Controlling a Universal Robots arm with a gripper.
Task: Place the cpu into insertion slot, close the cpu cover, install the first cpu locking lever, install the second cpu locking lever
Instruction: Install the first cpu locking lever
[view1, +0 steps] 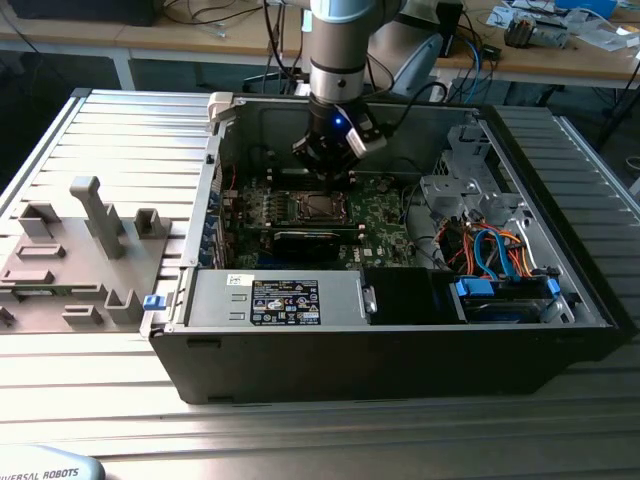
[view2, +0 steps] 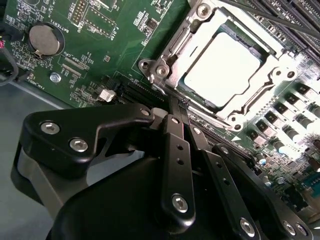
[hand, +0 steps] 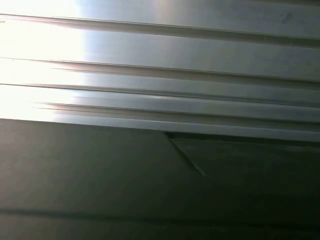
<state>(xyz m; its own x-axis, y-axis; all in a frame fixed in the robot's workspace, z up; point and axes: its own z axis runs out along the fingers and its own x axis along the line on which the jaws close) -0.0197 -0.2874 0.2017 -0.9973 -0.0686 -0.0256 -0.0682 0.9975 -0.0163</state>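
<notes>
The cpu (view2: 222, 67) lies flat in the insertion slot (view1: 320, 208) on the green board, its pale metal top showing. The silvery cpu cover (view2: 200, 31) lies down around it, framing the chip through its window. A thin silvery locking lever (view2: 280, 19) runs along the socket's side. My gripper (view2: 179, 107) is shut, its two black fingers (view2: 176, 150) pressed together with the tips at the socket's near edge and nothing visible between them. In the exterior view the gripper (view1: 335, 172) hangs just above the back edge of the socket inside the open computer case.
The case (view1: 400, 350) holds a power supply (view1: 275, 300) at the front, a drive cage (view1: 465, 180) and blue and orange cables (view1: 495, 250) on the exterior view's right. A grey fixture plate (view1: 75, 250) lies on the exterior view's left. A coin battery (view2: 44, 39) sits on the board.
</notes>
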